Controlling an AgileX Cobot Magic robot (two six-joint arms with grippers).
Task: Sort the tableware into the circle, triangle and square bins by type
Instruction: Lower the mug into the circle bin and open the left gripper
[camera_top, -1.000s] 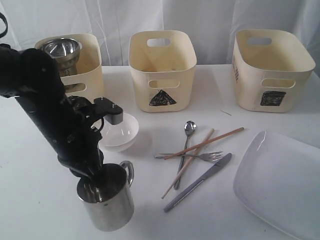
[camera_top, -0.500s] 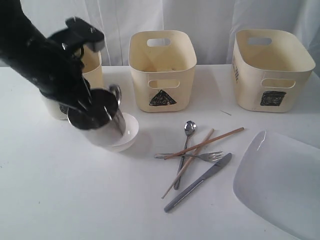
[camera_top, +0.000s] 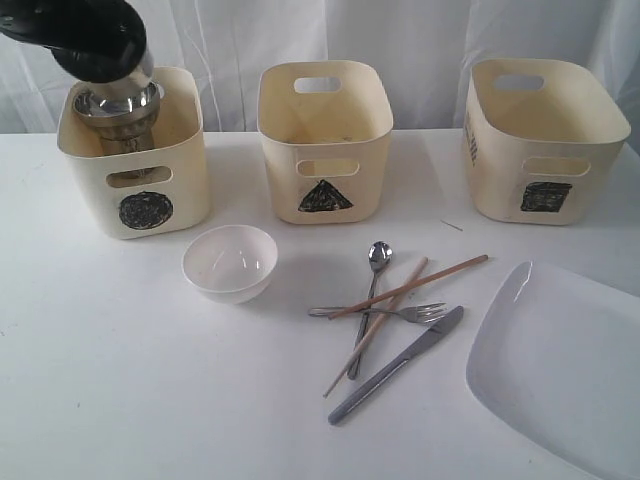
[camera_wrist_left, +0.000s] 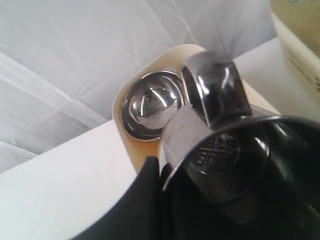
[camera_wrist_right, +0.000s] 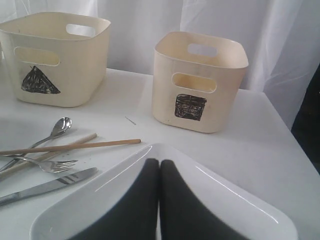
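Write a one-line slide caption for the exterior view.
Left arm holds a steel mug over the circle bin; white bowl, cutlery and plate wait on the table.

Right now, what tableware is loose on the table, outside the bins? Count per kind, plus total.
Small white round bowl: 1
Steel spoon: 1
Steel fork: 1
Steel knife: 1
Wooden chopsticks: 2
Large white rounded-rectangle plate: 1
Total: 7
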